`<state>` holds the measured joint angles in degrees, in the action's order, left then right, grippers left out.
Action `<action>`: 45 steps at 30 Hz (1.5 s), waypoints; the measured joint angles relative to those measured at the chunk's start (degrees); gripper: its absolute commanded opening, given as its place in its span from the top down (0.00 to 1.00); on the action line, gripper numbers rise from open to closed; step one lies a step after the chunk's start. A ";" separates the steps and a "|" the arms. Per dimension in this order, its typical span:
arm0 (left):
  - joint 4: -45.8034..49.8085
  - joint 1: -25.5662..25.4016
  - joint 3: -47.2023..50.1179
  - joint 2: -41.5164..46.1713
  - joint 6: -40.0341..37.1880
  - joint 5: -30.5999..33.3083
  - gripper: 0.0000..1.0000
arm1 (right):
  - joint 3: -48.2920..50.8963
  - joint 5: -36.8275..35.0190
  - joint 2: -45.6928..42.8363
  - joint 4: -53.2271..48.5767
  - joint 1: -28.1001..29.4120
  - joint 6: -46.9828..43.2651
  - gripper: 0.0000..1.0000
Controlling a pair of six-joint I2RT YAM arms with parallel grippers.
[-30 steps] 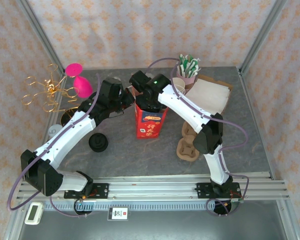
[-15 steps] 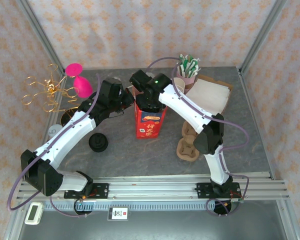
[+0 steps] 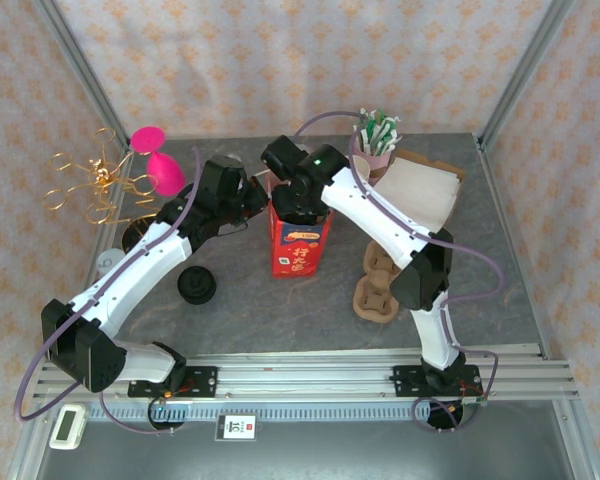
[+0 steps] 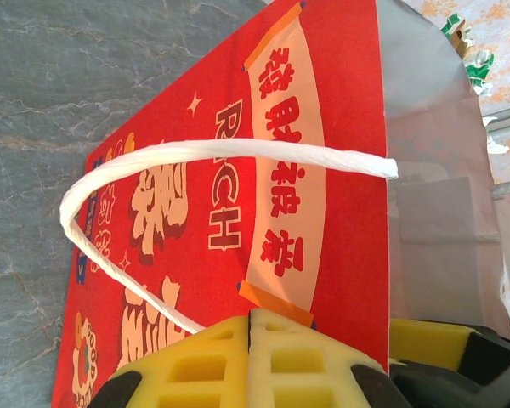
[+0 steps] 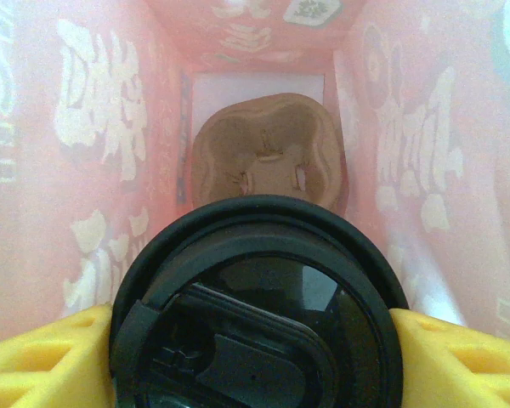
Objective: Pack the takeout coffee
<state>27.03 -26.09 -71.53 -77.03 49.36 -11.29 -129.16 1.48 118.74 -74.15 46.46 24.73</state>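
A red paper bag (image 3: 300, 250) with white lettering stands upright mid-table. My left gripper (image 3: 258, 198) is shut on the bag's top left edge. In the left wrist view its yellow pads (image 4: 280, 357) press together against the bag (image 4: 212, 212), beside the white cord handle (image 4: 195, 153). My right gripper (image 3: 298, 203) reaches down into the bag's mouth. In the right wrist view the coffee cup's black lid (image 5: 255, 314) sits between the yellow fingers (image 5: 51, 357), which touch it on both sides. Below it a brown cup carrier (image 5: 268, 153) lies on the bag's floor.
Brown cup carriers (image 3: 375, 290) lie right of the bag. A loose black lid (image 3: 195, 286) sits to its left. At the back stand a cup of stirrers (image 3: 377, 135), a flat paper bag (image 3: 420, 190), a pink object (image 3: 155, 160) and a gold wire stand (image 3: 90, 185).
The right wrist has shifted slightly to the right above the bag's mouth. The left arm and the bag have stayed put.
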 measured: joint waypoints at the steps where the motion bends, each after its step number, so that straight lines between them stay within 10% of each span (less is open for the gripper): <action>1: 0.02 0.00 0.00 0.00 0.00 0.02 1.00 | -0.11 0.07 -0.20 0.02 0.00 0.13 0.32; 45: 0.66 0.00 0.00 -0.04 0.00 0.22 1.00 | -0.35 1.07 -2.34 0.00 0.00 0.35 0.30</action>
<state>27.68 -26.09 -71.53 -77.08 49.36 -11.07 -129.51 2.55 116.40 -74.15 46.46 25.08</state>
